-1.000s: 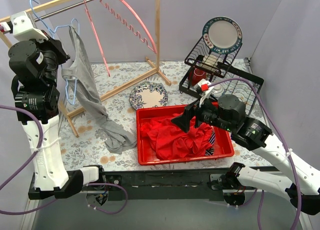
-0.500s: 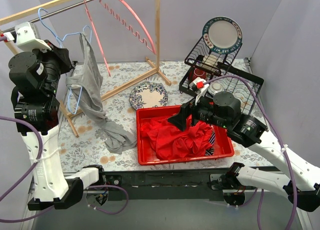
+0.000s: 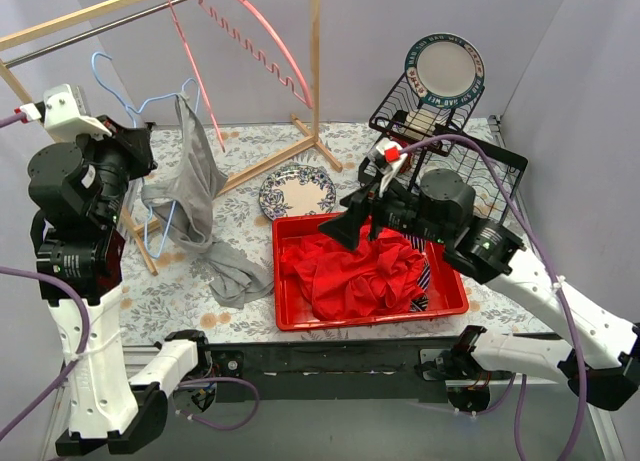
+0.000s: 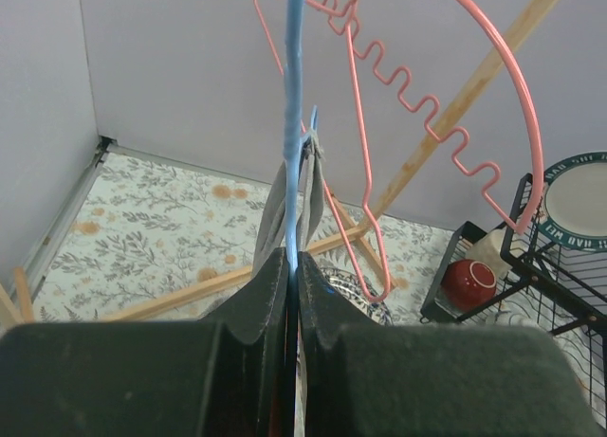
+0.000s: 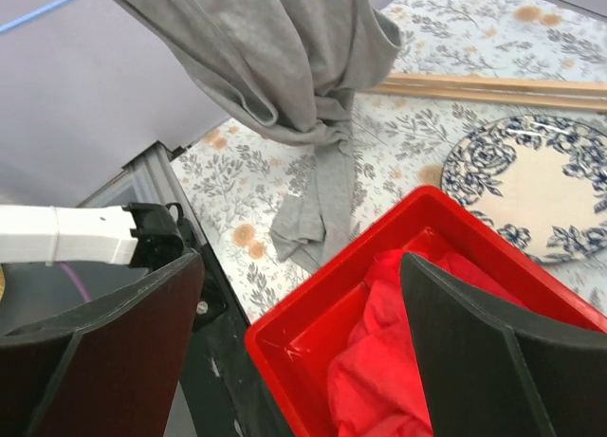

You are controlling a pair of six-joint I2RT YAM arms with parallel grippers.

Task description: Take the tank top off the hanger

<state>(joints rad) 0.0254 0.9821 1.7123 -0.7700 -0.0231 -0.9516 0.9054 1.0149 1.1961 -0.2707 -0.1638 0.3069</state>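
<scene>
A grey tank top (image 3: 200, 196) hangs from a blue wire hanger (image 3: 145, 106), its lower end trailing on the table. My left gripper (image 3: 140, 151) is shut on the blue hanger (image 4: 292, 153), holding it off the rail. The tank top also shows in the left wrist view (image 4: 285, 205) and the right wrist view (image 5: 294, 67). My right gripper (image 3: 345, 226) is open and empty above the left end of the red tray (image 3: 290, 316), to the right of the tank top.
The red tray (image 5: 313, 337) holds red cloth (image 3: 360, 276). A wooden clothes rack (image 3: 315, 81) carries pink hangers (image 3: 255, 36). A patterned plate (image 3: 297, 191) lies on the table. A black dish rack (image 3: 445, 141) with a plate and red cup stands at the back right.
My left gripper has moved right and down with the blue hanger, carrying the tank top away from the rail. My right gripper has moved left and up toward the tank top.
</scene>
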